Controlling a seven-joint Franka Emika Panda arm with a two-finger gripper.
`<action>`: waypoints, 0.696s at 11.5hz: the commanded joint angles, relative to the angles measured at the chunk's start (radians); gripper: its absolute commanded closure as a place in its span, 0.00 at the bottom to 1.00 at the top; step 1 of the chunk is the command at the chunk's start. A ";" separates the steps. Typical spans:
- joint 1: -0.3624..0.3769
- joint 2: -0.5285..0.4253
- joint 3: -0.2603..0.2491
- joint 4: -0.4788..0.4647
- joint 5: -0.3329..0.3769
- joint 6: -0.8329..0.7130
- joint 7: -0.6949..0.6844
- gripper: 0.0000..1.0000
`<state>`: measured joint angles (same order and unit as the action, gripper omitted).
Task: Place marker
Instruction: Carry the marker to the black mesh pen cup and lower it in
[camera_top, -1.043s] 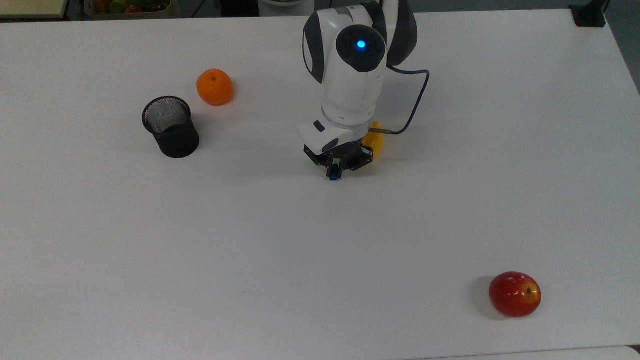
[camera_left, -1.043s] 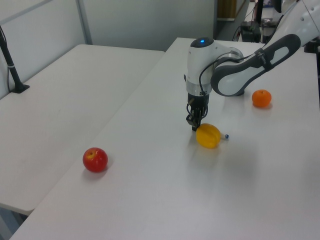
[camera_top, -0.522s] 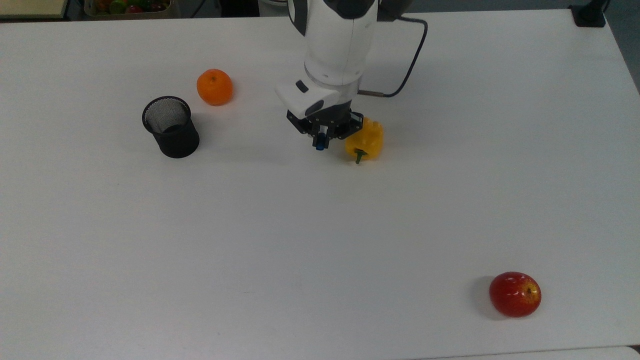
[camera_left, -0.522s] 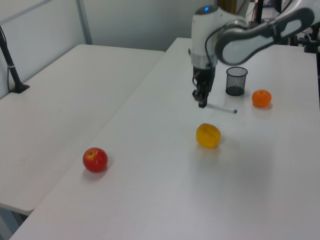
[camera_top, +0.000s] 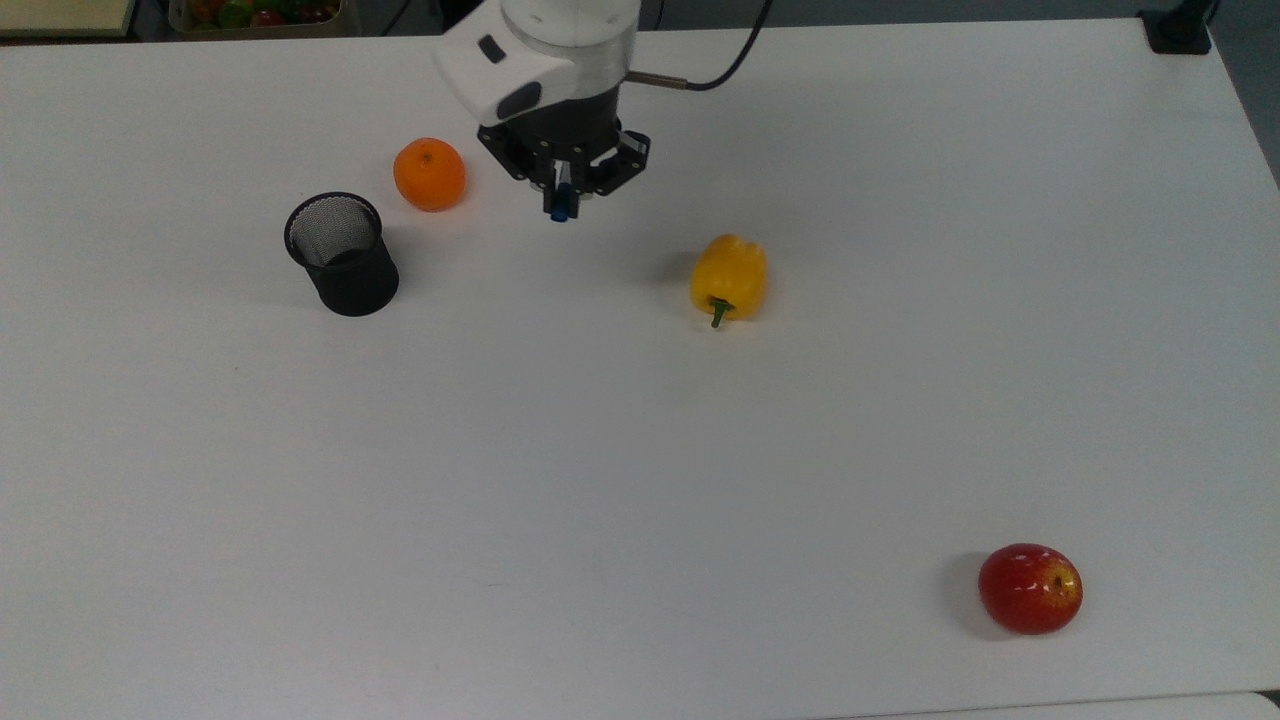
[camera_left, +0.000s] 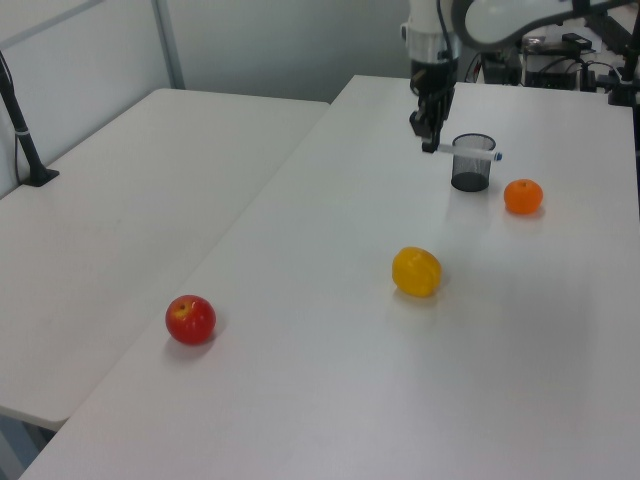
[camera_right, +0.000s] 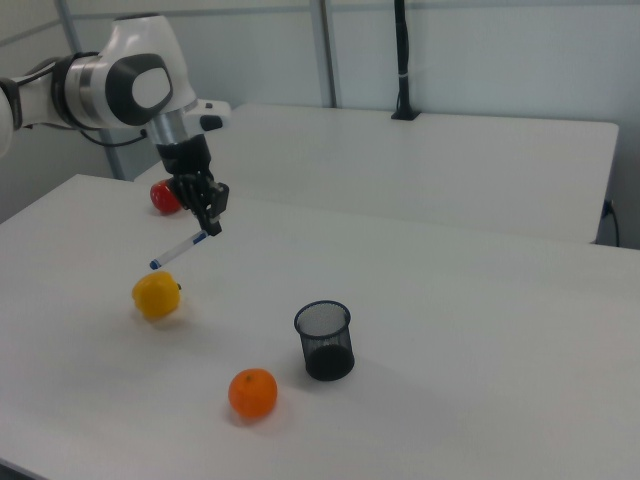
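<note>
On the white table (camera_top: 640, 480) stand a black mesh cup (camera_top: 342, 254), a yellow pepper (camera_top: 729, 278), an orange (camera_top: 429, 174) and an apple (camera_top: 1030, 588). Above it, the gripper (camera_top: 562, 190) is clamped on the marker (camera_right: 178, 250), held in the air, tilted, near the cup.

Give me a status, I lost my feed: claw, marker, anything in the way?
Claw shut on marker, held level above the table. Mesh cup upright, open. Orange beside cup, not in the way.

Black wire-mesh cup (camera_top: 343, 254): probably metal, matt. White table (camera_top: 600, 480): smooth, matt. Red apple (camera_top: 1030, 588): glossy.
</note>
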<state>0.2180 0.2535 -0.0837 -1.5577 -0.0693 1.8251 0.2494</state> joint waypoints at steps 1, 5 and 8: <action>-0.099 -0.045 -0.004 -0.008 -0.004 -0.036 -0.051 0.93; -0.239 -0.066 -0.004 -0.018 -0.023 0.069 -0.133 0.91; -0.305 -0.085 -0.004 -0.071 -0.024 0.242 -0.134 0.91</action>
<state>-0.0545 0.2114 -0.0912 -1.5565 -0.0823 1.9429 0.1300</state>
